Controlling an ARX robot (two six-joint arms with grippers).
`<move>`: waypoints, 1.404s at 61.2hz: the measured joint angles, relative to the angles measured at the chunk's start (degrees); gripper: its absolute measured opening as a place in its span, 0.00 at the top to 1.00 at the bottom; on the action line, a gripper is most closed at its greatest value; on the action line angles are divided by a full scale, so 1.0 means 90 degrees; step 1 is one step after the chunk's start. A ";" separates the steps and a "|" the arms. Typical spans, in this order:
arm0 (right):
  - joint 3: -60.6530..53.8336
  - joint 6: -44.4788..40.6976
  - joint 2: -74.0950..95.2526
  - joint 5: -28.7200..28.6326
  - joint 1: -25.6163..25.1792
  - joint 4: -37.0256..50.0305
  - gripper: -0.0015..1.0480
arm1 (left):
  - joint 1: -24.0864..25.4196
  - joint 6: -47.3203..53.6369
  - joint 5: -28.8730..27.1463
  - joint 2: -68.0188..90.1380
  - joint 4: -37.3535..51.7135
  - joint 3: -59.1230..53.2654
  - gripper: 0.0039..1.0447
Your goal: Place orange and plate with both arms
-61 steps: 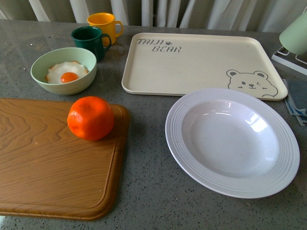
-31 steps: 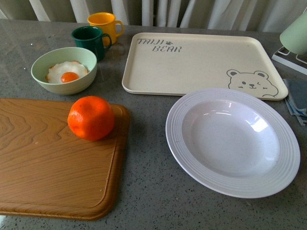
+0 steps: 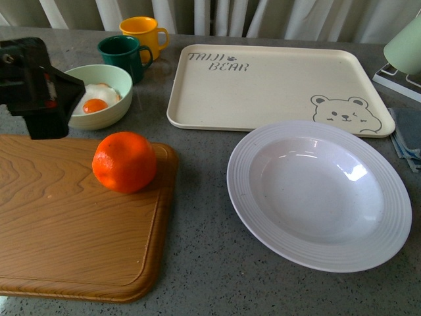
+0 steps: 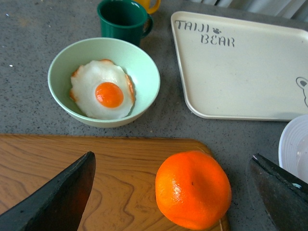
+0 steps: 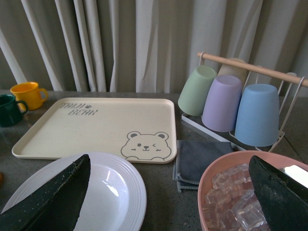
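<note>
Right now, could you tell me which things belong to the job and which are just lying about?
Job: orange, plate.
Lying about: board, bowl, egg, green mug, yellow mug, tray, cup rack, cloth, pink tub.

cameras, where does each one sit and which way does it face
Front view: on the body, looking down at orange and plate; left arm shows.
Left wrist view: on the left wrist, looking down at the orange; open left gripper shows.
Right wrist view: on the right wrist, facing the curtains over the plate; open right gripper shows.
Front and left wrist share the orange.
</note>
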 joint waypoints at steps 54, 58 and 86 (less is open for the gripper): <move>0.0000 0.0000 0.0000 0.0000 0.0000 0.0000 0.09 | -0.0580 -0.0015 0.0100 0.1802 0.0571 0.0491 0.08; 0.0000 0.0000 0.0000 0.0002 0.0000 0.0000 0.09 | -0.0624 -0.0005 0.0160 0.1855 0.0583 0.0491 0.08; 0.0000 0.0000 0.0000 0.0000 0.0000 0.0000 0.09 | -0.0770 0.0299 0.0172 0.2407 0.0576 0.0644 0.08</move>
